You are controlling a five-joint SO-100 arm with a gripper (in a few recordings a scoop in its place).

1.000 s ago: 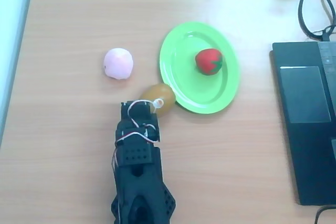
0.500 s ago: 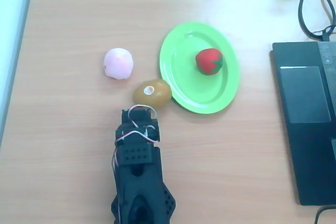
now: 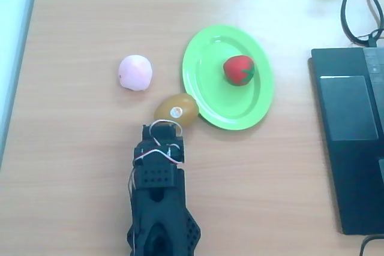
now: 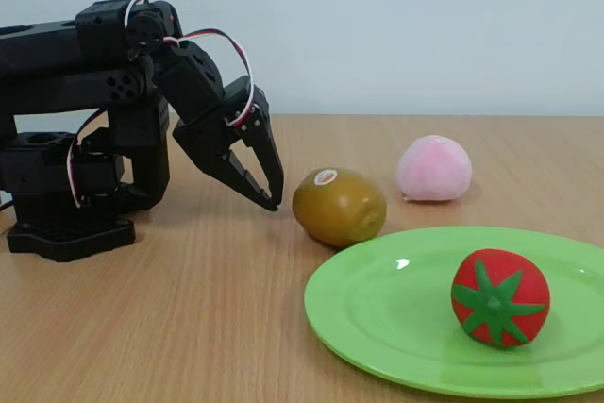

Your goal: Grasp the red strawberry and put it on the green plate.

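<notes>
Red strawberry [image 3: 239,69] sits on the green plate [image 3: 207,97], so the placing looks done. The black gripper [image 4: 271,197] hangs empty over the table, jaws nearly together, just beside a kiwi [image 4: 339,206] touching the plate's rim.

Red strawberry [image 3: 239,70] on green plate [image 3: 207,97]
</notes>
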